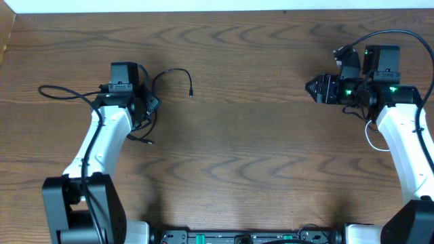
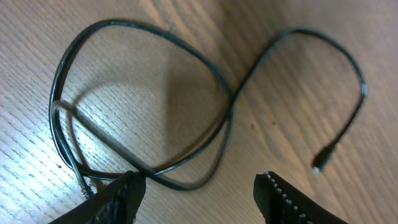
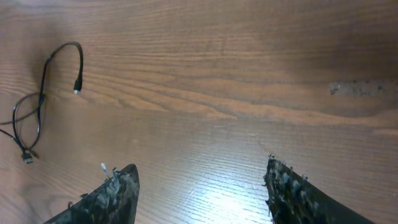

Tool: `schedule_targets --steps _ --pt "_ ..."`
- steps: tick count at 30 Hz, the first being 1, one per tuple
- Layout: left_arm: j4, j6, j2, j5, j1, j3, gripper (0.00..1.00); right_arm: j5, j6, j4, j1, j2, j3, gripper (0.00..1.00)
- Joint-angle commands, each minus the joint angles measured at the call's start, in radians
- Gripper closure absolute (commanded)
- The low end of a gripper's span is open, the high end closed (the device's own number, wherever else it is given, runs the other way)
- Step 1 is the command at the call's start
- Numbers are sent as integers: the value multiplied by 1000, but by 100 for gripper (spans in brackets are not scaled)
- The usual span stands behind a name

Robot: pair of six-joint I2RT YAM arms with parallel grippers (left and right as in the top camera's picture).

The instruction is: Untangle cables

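**Jaws.** The left gripper [image 2: 198, 198] has its jaws spread with nothing between them. The right gripper [image 3: 199, 193] also has its jaws spread, over bare table [image 3: 261, 87], and holds nothing.

**Task item.** The black cable [image 2: 231, 99] lies flat on the table at 12 o'clock of the left jaws, its nearest loop just beside one fingertip. It forms a figure-eight whose long axis runs 9 to 3 o'clock in the left wrist view. The strands cross near the centre and the free plug [image 2: 318, 165] sits at 4 o'clock. The left arm is plainly nearer. The right arm is well apart and sees this cable only at its far 9 o'clock edge.

**View differences.**
- Both wrist views resolve the crossing.
- Only the overhead view shows a thin white loop [image 1: 367, 139], judged to be the white cable. It lies beside the right arm at 3 o'clock of the table.
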Motion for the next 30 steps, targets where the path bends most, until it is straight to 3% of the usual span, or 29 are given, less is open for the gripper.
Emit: schedule_targets --steps 1,5,10,17,20,28,30 --pt "0 -10 37 -30 0 -9 39 -10 -13 -4 10 5 1 39" --pt "5 -10 55 -30 1 -9 40 -10 -13 -6 10 5 1 39" --pt "66 -9 55 -30 1 -9 53 -10 -13 -12 10 5 1 39" --pt "97 -9 55 -30 0 -9 56 -9 -13 -26 10 5 1 39" --pt "90 -9 55 -30 0 -9 66 -9 -13 -26 10 5 1 39" --pt "82 -9 55 -29 0 -9 76 -9 -13 -26 10 5 1 39" --pt "79 -8 55 -29 -3 -9 85 -9 -13 -27 10 5 1 39"
